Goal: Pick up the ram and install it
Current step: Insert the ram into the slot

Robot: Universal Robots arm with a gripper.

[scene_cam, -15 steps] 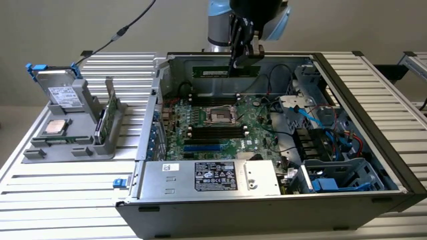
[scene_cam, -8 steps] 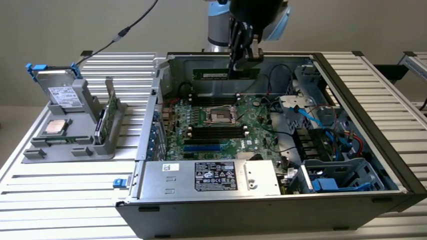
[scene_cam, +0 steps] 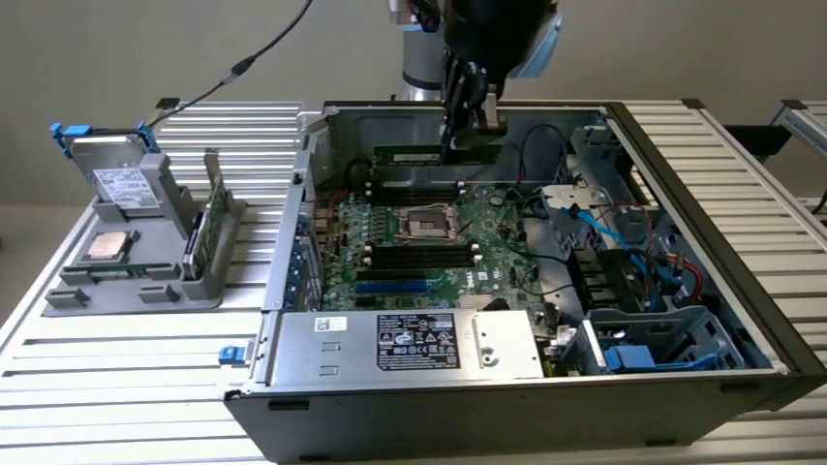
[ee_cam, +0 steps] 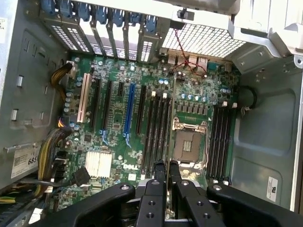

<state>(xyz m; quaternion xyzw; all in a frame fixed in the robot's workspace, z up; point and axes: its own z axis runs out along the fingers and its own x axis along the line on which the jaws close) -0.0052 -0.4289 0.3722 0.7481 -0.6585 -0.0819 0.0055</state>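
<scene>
The ram [scene_cam: 416,154], a long green stick, hangs level inside the open computer case above the far black memory slots [scene_cam: 411,187]. My gripper [scene_cam: 463,136] is shut near the middle of it. In the wrist view the two black fingers [ee_cam: 158,172] press together on the ram [ee_cam: 170,142], seen edge-on as a thin line. It runs over the motherboard [ee_cam: 118,137] between the memory slots [ee_cam: 156,127] and the empty processor socket [ee_cam: 187,144].
The case walls [scene_cam: 290,232] ring the board, with a power supply [scene_cam: 413,341] at the near side and cables and drive cages [scene_cam: 633,262] at the exterior view's right. A grey fixture [scene_cam: 130,266] outside the case holds a silver processor chip [scene_cam: 107,247], a drive [scene_cam: 123,182] and another upright board [scene_cam: 207,228].
</scene>
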